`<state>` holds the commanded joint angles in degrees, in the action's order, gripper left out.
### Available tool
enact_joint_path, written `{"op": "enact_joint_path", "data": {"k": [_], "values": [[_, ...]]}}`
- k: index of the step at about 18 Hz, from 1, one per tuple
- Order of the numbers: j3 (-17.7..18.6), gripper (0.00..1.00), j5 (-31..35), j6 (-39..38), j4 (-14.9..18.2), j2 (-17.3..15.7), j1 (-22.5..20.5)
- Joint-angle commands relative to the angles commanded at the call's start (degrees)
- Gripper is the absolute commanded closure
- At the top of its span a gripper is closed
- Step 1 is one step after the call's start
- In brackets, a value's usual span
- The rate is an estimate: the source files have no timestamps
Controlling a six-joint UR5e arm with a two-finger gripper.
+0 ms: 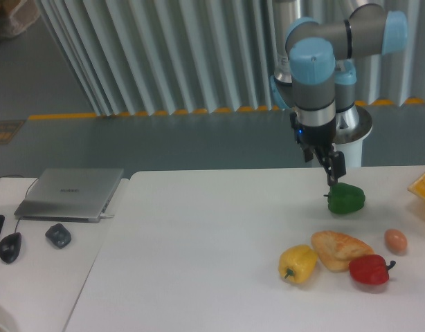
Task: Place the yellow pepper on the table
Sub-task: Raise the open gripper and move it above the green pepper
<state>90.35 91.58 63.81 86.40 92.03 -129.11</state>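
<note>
Yellow pepper on table; no legible writing.

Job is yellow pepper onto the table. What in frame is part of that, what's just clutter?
Part of the job:
glossy yellow bell pepper
large white table
two-finger gripper

Just lying about:
green bell pepper
red bell pepper
golden bread roll
brownish egg
silver laptop
dark mouse

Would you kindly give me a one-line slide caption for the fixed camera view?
Yellow pepper rests on the white table; gripper hangs empty above the green pepper.
</note>
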Motion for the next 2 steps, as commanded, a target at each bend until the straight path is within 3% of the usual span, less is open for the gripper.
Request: {"op": "enact_joint_path", "data": {"k": [2], "values": [[0.26, 0.0, 0.0, -0.17, 0.09, -0.35, 0.0]]}}
